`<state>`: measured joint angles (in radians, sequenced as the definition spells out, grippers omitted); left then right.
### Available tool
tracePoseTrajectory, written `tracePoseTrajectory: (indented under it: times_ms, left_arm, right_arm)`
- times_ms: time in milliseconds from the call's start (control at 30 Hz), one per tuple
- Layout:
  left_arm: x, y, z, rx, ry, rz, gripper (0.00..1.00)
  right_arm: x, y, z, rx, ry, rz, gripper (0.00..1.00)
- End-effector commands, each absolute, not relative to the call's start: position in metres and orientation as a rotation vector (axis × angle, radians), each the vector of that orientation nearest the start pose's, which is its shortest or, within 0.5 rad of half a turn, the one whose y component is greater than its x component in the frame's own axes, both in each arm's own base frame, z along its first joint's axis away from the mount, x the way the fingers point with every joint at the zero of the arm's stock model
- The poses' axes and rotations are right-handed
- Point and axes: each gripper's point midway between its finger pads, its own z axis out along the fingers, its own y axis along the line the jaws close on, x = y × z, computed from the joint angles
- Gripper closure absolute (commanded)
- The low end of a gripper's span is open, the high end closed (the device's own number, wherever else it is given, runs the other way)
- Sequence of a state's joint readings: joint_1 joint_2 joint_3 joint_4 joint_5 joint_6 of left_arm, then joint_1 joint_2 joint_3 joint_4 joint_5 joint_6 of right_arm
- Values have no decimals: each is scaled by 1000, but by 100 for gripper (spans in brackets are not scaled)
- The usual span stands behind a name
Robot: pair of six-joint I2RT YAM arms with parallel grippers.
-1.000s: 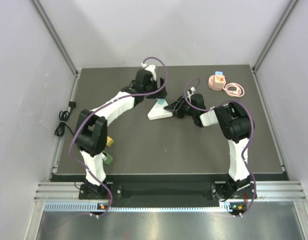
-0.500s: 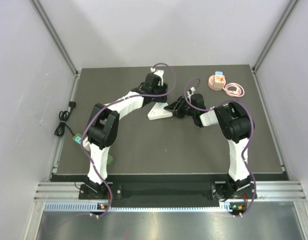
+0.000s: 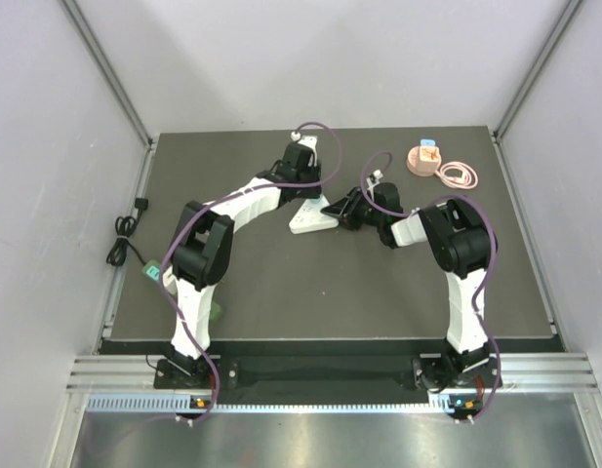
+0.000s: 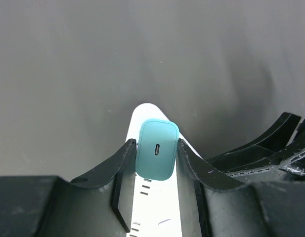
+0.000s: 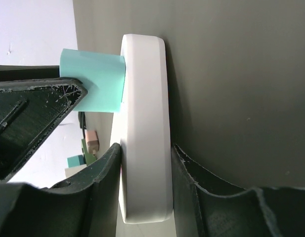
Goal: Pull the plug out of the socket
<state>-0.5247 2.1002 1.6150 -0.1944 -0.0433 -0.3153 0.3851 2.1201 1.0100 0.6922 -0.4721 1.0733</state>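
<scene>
Left hand (image 4: 156,147): has come down over the far end of the socket strip since a second ago, and its fingers have drawn together from a wide spread.
Left grip: the hand is pinching the plug, with one finger (image 4: 121,160) pressed on each of its flat sides.
Plug (image 4: 156,160): teal with rounded corners and a small slot in its top face. It stands upright in the socket strip near the rounded end.
Plug from the right wrist: the teal block (image 5: 95,81) sticks straight out of the strip's face, and a dark left finger overlaps its outer end.
Socket strip (image 5: 145,113): white and triangular. It is held over the surface near the middle of the far half, between the two hands.
Right hand (image 5: 145,148): it is clamped across the strip's thickness, with one finger on the top face and one underneath. It looks unchanged over the last second.
Arms: in the top view the left hand comes at the strip from the left and above, and the right hand (image 3: 340,209) from the right.
Surface (image 3: 281,283): a dark mat.
Far right corner: a pink round puck (image 3: 424,159) sits there, with a coiled pink cable (image 3: 459,175) just beside it.
Left edge: a bundled black cable (image 3: 120,239) lies off the mat.
</scene>
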Motion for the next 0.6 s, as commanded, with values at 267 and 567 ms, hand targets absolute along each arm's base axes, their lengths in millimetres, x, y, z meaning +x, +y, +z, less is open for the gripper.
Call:
tracePoseTrajectory:
  times_ms: [267, 567]
  left_arm:
    - [500, -299, 135, 244, 2139, -406, 100]
    - [476, -311, 157, 402, 2047, -163, 100]
  right_arm:
    - [411, 283, -10, 500, 2359, 1214, 100]
    - [411, 282, -10, 506, 2362, 1207, 100]
